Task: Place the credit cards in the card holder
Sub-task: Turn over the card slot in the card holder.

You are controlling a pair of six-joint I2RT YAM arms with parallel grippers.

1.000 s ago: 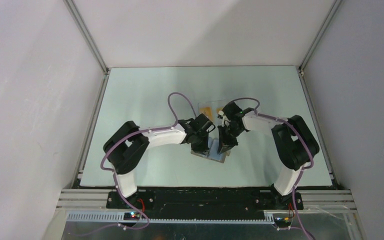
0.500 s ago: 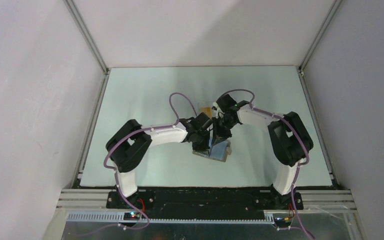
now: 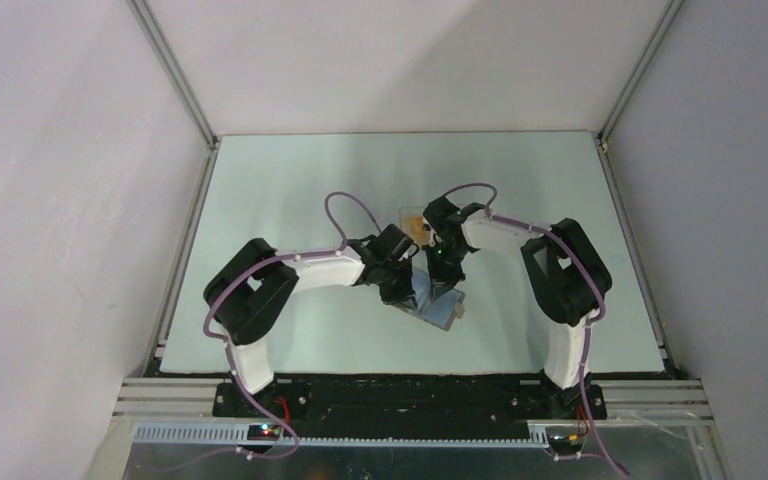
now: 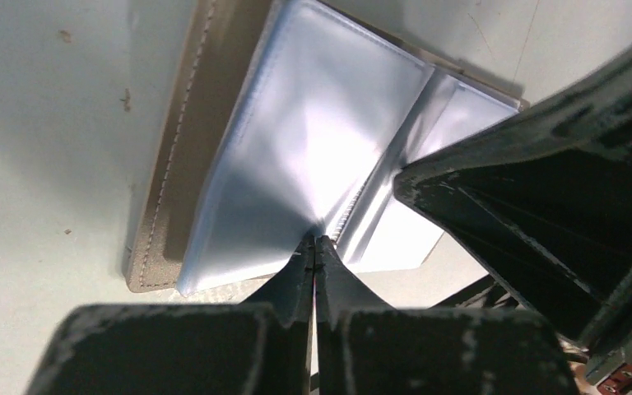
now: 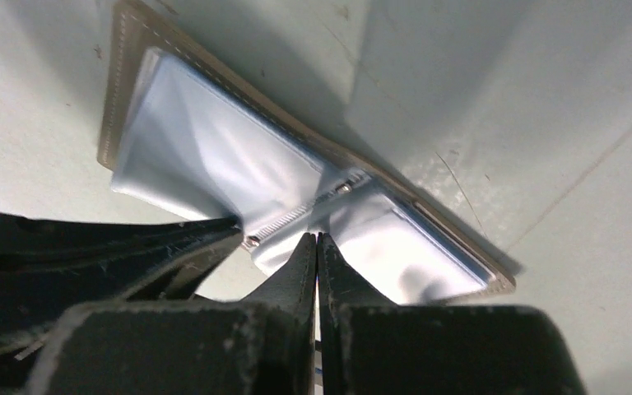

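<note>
Near the middle of the pale green desk (image 3: 290, 200), a little toward the arm bases, the card holder (image 3: 448, 314) is lying open with its inner face looking up. Its long axis is running roughly from left to right across the desk. It is slightly turned, so the right end is sitting closer to the bases than the left end. The spine is crossing this axis at the middle, between the two halves.

The cover (image 4: 177, 156) is showing as a flat grey-taupe rectangle with rounded corners and a line of pale stitching along its border. Its surface is looking matte and a bit grainy. Over it the clear pockets (image 4: 321, 132) are lying: thin glossy plastic sheets that are reflecting the light in white and bluish patches and creasing softly. A narrow stitched seam with a small rivet at each end is joining them at the spine.

The left tool (image 4: 314, 247) is standing closed, and its black tips are pinching the edge of one clear pocket, which is rising like a tent toward them. The right tool (image 5: 317, 243) is closed too, its tips pressed together and touching the pockets just beside the seam; whether it is holding a sheet I cannot tell. The two tools are working close beside each other above the holder.

One orange credit card (image 3: 415, 224) is showing farther back, between the two wrists, apart from the card holder.
</note>
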